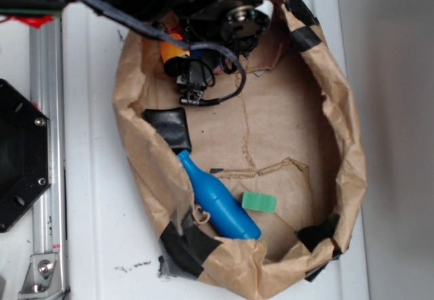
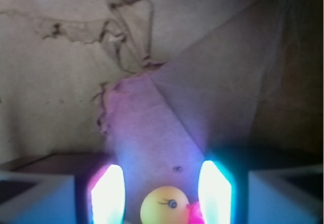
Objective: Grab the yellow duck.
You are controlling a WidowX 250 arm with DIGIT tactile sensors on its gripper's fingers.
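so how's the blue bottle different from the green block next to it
The blue bottle is long and round-bodied with a narrow neck; the green block is short, flat and rectangular. The bottle is clearly larger. The bottle's neck points toward the black pad; the block sits by its base end. Both lie on the brown paper, away from the gripper.

The yellow duck (image 2: 164, 206) is cut off by the wrist view's bottom edge.

exterior: bright, soft | wrist: dim, blurred | fingers (image 2: 107, 193) glare-blown
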